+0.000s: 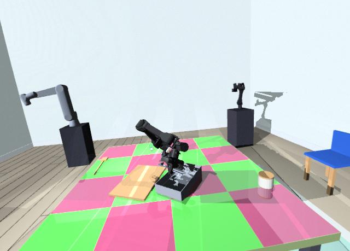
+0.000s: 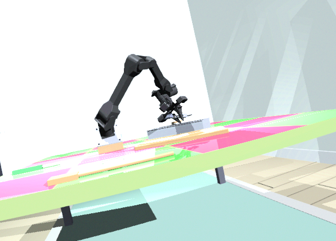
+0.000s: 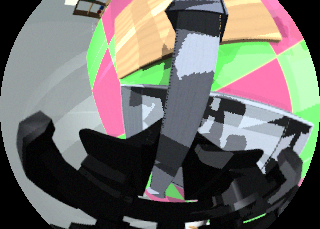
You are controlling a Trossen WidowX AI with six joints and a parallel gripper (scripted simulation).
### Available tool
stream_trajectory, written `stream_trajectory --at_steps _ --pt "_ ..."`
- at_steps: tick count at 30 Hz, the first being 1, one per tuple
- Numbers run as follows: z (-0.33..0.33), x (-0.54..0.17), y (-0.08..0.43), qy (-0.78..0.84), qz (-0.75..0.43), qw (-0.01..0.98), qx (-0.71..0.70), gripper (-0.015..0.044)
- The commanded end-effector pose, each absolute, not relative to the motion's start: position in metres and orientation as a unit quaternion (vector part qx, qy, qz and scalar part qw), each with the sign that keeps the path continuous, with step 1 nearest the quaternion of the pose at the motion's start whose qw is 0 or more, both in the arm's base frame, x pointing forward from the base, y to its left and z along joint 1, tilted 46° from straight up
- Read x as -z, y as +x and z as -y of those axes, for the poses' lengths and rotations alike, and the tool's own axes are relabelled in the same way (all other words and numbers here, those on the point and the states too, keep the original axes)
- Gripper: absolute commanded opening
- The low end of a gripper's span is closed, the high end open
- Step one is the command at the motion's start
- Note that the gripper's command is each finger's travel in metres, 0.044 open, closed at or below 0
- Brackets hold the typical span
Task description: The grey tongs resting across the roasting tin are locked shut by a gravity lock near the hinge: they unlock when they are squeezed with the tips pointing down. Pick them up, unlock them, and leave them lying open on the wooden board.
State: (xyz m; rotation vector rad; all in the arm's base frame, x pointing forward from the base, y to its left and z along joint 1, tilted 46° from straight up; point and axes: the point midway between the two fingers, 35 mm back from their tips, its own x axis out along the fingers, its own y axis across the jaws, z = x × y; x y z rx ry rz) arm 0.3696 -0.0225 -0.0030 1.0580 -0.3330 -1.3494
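Note:
My gripper (image 1: 170, 169) (image 2: 181, 120) (image 3: 172, 123) is shut on the grey tongs (image 3: 190, 89), one dark finger on each side of their long body. The hinge end with its loop is at the top of the wrist view, toward the board. The arms of the tongs look close together; the tips are partly hidden by the gripper. The tongs lie roughly level over the roasting tin (image 1: 168, 190) (image 2: 163, 132) (image 3: 132, 111); whether they touch its rim cannot be told. The wooden board (image 1: 127, 183) (image 2: 189, 137) (image 3: 145, 36) lies flat beside the tin, with nothing on it.
A wooden spatula (image 1: 98, 167) (image 2: 124, 164) lies beyond the board, near the table's edge. A white canister (image 1: 265, 182) with a wooden lid stands on the other side of the tin. Two other arms on dark pedestals and a blue chair (image 1: 325, 157) are away from the table.

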Motion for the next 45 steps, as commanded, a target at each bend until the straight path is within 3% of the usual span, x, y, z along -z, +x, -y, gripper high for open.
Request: stream_trajectory --at_steps 1,18,35,45 --pt "-0.008 -0.028 0.374 0.471 0.150 0.643 0.585 -0.0150" --pt "-0.007 -0.028 0.374 0.472 0.146 0.639 0.590 -0.0150" --pt "-0.004 -0.027 0.364 0.493 0.029 0.478 0.726 -0.0150" --pt "-0.004 -0.028 0.363 0.494 0.024 0.470 0.731 -0.0150"
